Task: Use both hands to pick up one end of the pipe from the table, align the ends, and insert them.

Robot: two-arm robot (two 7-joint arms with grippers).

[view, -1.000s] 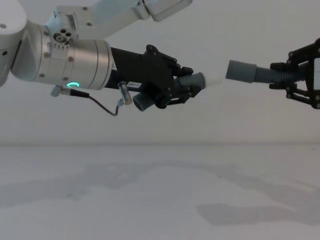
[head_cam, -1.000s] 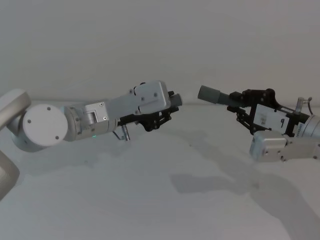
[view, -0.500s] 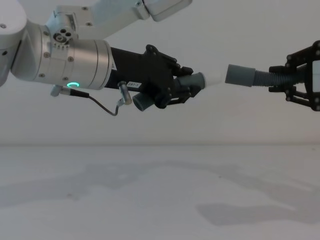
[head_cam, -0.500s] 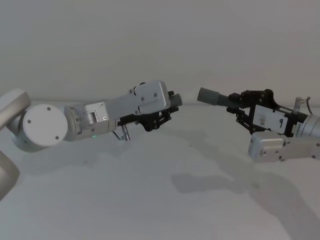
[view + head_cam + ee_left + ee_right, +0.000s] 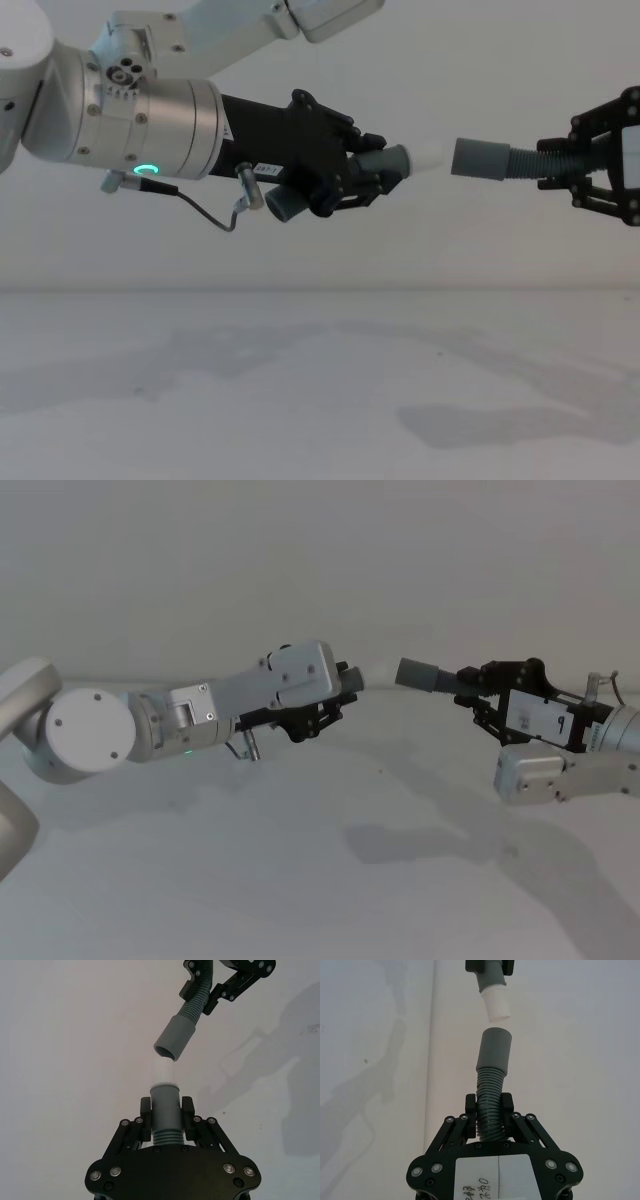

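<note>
Ribbed grey plastic hose (image 5: 489, 1105); matt white table (image 5: 300, 880).

A plain white table (image 5: 300, 880) is stretching across the lower half of the frame, meeting a pale grey wall (image 5: 300, 560) behind. Soft grey shadows (image 5: 420, 842) (cast from above) are lying on its matte surface, darkest at lower right of centre.

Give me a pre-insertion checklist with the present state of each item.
1. Left gripper clamped on the elbow: ok.
2. Right gripper clamped on the corrugated hose: ok.
3. Both pieces lifted off the table: ok.
4. Elbow's tip facing the hose's cuff: ok.
5. Axes in line: not ok; in the left wrist view the cuff sits tilted and offset.
6. Tip inside cuff: not ok, a gap remains.
</note>
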